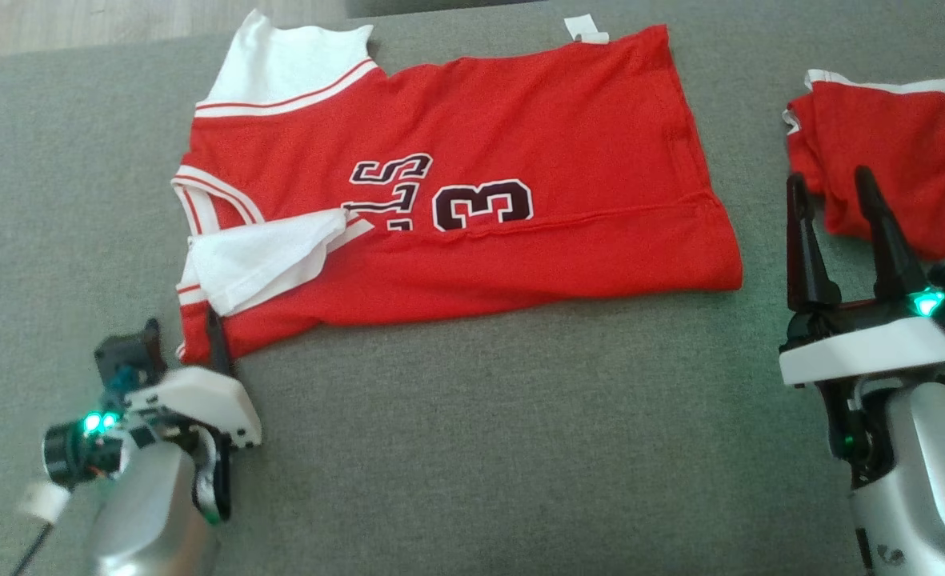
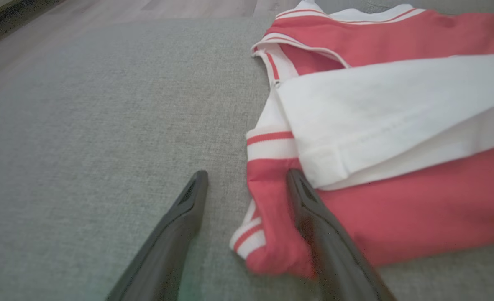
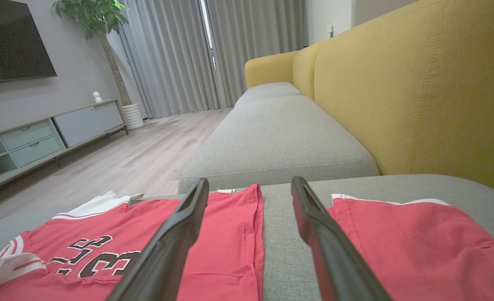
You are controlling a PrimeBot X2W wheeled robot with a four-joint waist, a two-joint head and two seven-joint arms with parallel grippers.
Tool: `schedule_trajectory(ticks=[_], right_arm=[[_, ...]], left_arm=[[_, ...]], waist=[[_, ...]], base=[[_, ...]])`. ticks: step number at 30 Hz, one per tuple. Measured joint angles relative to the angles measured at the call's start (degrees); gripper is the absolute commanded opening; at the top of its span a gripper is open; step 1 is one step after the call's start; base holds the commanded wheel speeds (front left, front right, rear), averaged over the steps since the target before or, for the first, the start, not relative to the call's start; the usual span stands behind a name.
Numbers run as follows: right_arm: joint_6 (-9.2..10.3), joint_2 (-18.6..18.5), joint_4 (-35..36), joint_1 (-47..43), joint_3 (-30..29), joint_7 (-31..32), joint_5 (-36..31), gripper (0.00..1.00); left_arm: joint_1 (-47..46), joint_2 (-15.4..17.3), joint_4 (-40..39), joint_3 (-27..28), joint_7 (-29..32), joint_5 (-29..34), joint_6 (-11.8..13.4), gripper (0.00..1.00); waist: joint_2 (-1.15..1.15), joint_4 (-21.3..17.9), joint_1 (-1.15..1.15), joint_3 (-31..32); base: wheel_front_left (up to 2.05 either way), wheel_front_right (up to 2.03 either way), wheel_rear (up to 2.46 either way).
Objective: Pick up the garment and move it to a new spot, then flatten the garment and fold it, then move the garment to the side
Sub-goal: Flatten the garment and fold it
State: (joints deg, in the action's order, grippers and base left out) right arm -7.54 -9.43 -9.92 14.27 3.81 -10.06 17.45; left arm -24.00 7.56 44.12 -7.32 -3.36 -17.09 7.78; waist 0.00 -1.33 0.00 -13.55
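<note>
The garment (image 1: 520, 136) is a red jersey with white sleeves and dark "3" lettering, spread on the grey sofa cushion (image 1: 480, 448). One white sleeve (image 1: 264, 256) is folded over its front. My left gripper (image 1: 184, 340) is open at the jersey's near left corner. In the left wrist view the gripper (image 2: 247, 175) straddles that corner of the garment (image 2: 418, 217), one finger on the red cloth, the other over bare cushion. My right gripper (image 1: 830, 180) hangs open off the garment's right edge. Through the right gripper (image 3: 250, 182) the garment (image 3: 226, 234) lies at lower left.
A second red piece of clothing (image 1: 896, 152) with white trim lies folded at the right, just beyond my right fingers, also (image 3: 397, 238). A yellow backrest (image 3: 418, 92) rises on one side. Wooden floor (image 3: 138, 146), a TV cabinet (image 3: 42, 133) and a potted plant (image 3: 104, 25) lie past the cushion's edge.
</note>
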Motion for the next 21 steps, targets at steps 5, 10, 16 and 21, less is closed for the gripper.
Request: schedule_trajectory(ticks=[5, 10, 16, 21], right_arm=[[0.0, 0.0, 0.2, 0.3, 0.2, 0.1, 0.0, 1.0], [0.0, 0.0, 0.3, 0.5, 0.1, 0.5, 0.0, 1.0], [0.0, 0.0, -0.9, 2.1, -1.2, 2.4, -1.3, 1.0], [0.0, 1.2, -5.1, 3.5, -3.6, 6.8, -3.6, 1.0]], left_arm=[[-2.4, 0.8, 2.0, -0.8, 3.2, 0.0, -2.8, 1.0], [-2.8, 0.8, 2.1, -1.8, 4.1, -0.1, -4.4, 0.0], [-1.9, -0.5, -0.2, -1.6, -3.6, -1.3, -4.3, 0.0], [-1.6, -1.3, -6.9, -1.8, -9.5, -1.3, -6.3, 0.0]], waist=[[0.0, -0.5, 0.0, -0.3], [0.0, -0.5, 0.0, -0.1], [0.0, 0.4, 0.0, 0.9], [0.0, 1.8, 0.0, 1.6]], base=[[0.0, 0.0, 0.0], [0.0, 0.0, 0.0], [0.0, 0.0, 0.0], [0.0, 0.0, 0.0]])
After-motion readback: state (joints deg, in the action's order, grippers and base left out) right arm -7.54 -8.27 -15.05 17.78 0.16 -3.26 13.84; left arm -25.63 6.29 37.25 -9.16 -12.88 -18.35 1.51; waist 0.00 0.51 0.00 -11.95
